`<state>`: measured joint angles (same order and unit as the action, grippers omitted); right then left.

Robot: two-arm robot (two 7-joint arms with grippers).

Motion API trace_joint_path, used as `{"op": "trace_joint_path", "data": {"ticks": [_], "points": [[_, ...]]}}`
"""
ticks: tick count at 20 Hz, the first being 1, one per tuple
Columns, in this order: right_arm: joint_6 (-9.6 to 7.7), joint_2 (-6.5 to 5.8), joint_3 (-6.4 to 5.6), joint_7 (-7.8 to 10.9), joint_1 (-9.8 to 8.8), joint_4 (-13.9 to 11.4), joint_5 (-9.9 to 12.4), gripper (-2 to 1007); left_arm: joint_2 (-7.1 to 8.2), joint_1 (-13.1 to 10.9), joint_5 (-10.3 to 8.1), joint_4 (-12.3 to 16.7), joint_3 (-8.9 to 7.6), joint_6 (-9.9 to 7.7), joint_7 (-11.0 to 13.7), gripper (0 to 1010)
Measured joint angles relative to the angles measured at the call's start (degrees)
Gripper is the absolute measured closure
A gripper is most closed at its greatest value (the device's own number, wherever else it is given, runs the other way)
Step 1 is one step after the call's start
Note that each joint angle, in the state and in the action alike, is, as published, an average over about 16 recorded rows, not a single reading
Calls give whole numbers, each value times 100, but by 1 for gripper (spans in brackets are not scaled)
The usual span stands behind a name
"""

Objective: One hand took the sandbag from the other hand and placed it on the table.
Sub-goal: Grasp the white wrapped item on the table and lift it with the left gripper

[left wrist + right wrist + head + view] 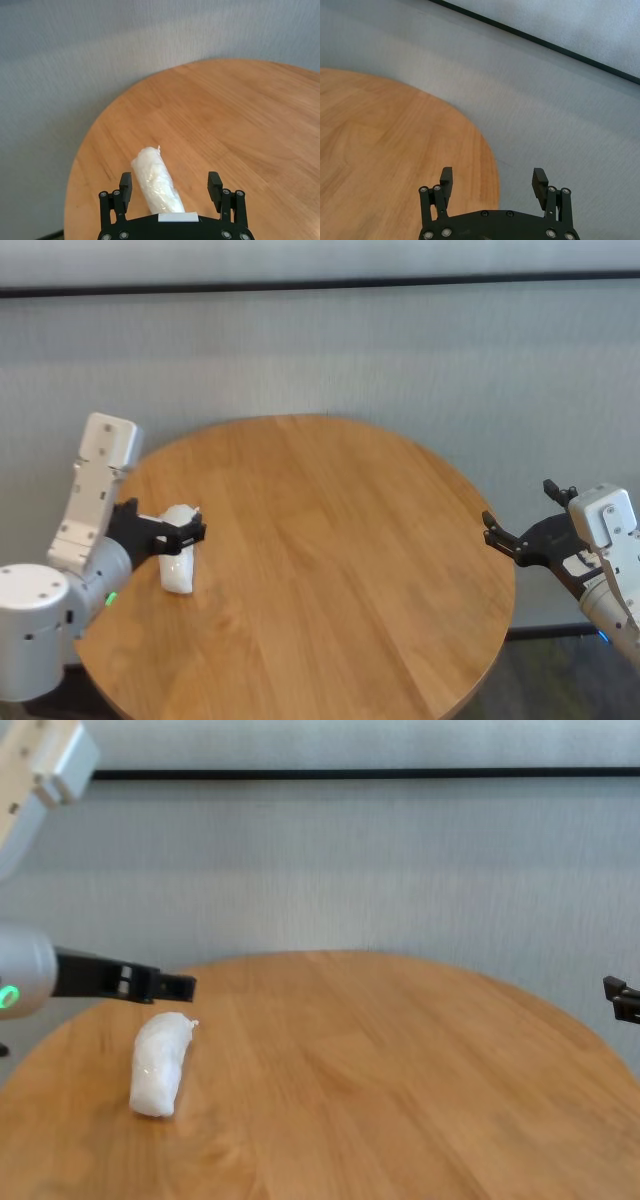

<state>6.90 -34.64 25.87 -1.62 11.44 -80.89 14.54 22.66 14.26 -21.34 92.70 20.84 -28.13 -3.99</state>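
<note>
Sandbag (156, 181) first: we see one white lumpy pouch lying on the table (330, 570), between the spread fingers (124, 186) of our left gripper (186, 534), which hold nothing; in the left wrist view there is bare wood showing on both sides between pouch and fingers, so neither finger seems to touch it. In the chest view that gripper hangs just above the pouch's far end, where its tiny twisted tip points to the far side. The pouch sits near the table's left rim, its length running near to far. Outward from there, the left arm's silver wrist shows a green light and reaches in over the left edge. Our right gripper (520, 535) stands at the table's right rim, its fingers (446, 179) equally wide apart and holding nothing, half over the wood and half past the edge. Between the two grippers lies a broad stretch of bare wood. We count one sandbag, one round table, two grippers. Behind the table's far edge runs a grey wall (400, 350).
</note>
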Motion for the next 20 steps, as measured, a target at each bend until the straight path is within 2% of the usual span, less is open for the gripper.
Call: {"op": "trace_joint_path", "data": {"ticks": [5, 10, 20], "points": [[0, 0, 0, 0, 0, 0, 0, 4, -270, 102, 93, -232, 56, -198, -156, 10], [0, 0, 0, 0, 0, 0, 0, 4, -482, 183, 209, -497, 75, -247, -304, 10], [0, 0, 0, 0, 0, 0, 0, 4, -670, 275, 468, -942, 65, -207, -458, 10]]}}
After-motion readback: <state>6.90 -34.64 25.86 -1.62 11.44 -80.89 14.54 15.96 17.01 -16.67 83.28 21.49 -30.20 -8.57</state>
